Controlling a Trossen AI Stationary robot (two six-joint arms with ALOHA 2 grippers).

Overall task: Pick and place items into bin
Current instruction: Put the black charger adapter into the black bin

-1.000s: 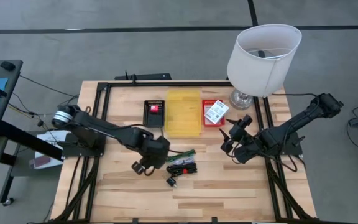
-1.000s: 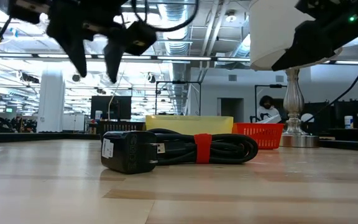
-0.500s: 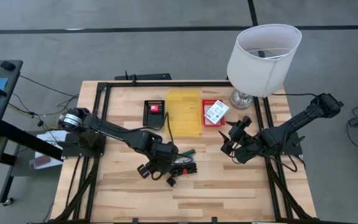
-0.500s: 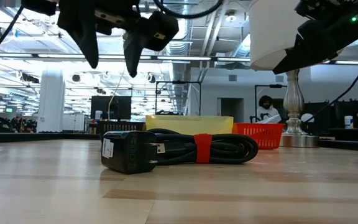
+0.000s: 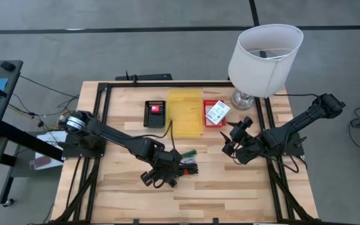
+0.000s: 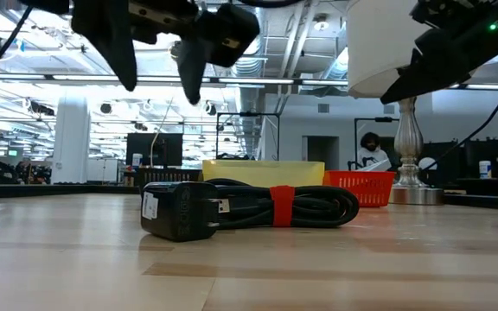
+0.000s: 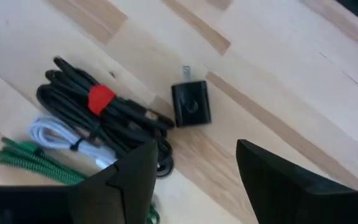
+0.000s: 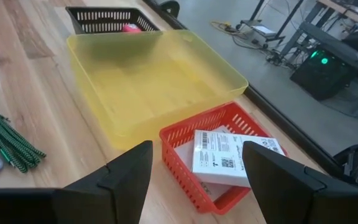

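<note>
A black cord bundle (image 7: 98, 106) with a red tie and a black plug (image 7: 191, 104) lies on the wooden table; it also shows in the low view (image 6: 249, 207). A white cord (image 7: 55, 134) and a green cord (image 7: 27, 163) lie beside it. My left gripper (image 5: 158, 179) is open and hovers over the plug end, touching nothing. My right gripper (image 5: 230, 142) is open and empty at the table's right. A white labelled packet (image 8: 225, 152) lies in a red basket (image 8: 185, 168), and a pink-red block (image 8: 128, 27) lies in a black basket (image 8: 104, 18).
The yellow tray (image 5: 184, 112) stands at the far middle between the black basket (image 5: 155, 114) and the red basket (image 5: 216, 114). A white-shaded lamp (image 5: 264, 59) stands at the far right corner. A person (image 6: 373, 151) is in the room beyond.
My left gripper has gone toward the table's right and a little toward its near edge, and now stands over the plug end of the black cord bundle. Its fingers have stayed open. The cords have not moved.
</note>
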